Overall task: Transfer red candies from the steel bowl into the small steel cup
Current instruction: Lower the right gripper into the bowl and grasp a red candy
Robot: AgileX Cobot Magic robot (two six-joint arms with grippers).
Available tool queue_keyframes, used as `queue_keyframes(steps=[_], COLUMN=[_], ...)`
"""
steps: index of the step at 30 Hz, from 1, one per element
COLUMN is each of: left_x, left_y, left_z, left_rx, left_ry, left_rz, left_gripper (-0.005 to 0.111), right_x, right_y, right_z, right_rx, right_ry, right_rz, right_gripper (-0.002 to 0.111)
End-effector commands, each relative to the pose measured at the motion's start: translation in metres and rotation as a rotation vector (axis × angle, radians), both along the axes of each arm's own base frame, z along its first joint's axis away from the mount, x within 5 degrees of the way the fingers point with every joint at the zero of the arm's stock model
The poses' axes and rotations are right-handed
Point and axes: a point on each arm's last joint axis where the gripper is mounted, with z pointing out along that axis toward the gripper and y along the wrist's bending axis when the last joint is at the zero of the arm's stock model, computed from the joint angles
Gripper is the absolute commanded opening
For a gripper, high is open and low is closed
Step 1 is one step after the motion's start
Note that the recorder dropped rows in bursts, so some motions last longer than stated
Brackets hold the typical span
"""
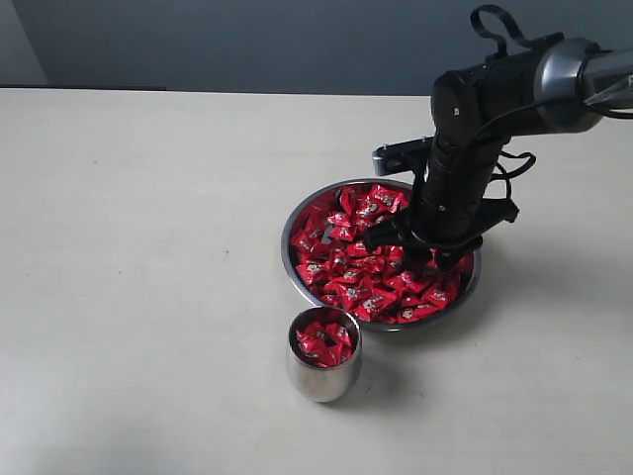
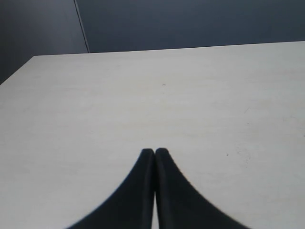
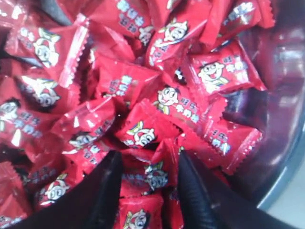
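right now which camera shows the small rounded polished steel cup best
The exterior view: the small steel cup stands whole near the wide steel bowl, red candies showing inside. The left wrist view shows only table past the left gripper; the right wrist view shows only bowl candies.

Matte black arm (image 1: 463,173), silver-grey sleeve (image 1: 566,84), looped cables (image 1: 495,22), black right gripper (image 3: 148,155)

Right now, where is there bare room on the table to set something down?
The wide table left of the steel bowl and small steel cup is bare. Crowded: the bowl, with the right gripper among red candies.
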Motion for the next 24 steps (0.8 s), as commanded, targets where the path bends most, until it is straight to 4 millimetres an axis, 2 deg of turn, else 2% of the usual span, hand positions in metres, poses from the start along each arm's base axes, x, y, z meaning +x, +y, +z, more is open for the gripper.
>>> queue_keyframes(steps=[1,9,24], left_x=[0.000,0.000,0.000], left_y=[0.000,0.000,0.000], left_z=[-0.001,-0.001,-0.001], left_rx=[0.002,0.002,0.002], left_ry=[-0.008,-0.008,-0.008], left_rz=[-0.006,-0.006,-0.006], left_gripper=[0.000,0.000,0.000], right_x=[0.002,0.001,-0.001], right_y=[-0.002,-0.002,-0.002], right_z=[-0.006,-0.018,-0.022], right_rx=[-0.013,-0.035,-0.036], right_ry=[0.016,0.050,0.081], right_rz=[0.002,0.003,-0.007], right_gripper=[0.039,0.039,0.039])
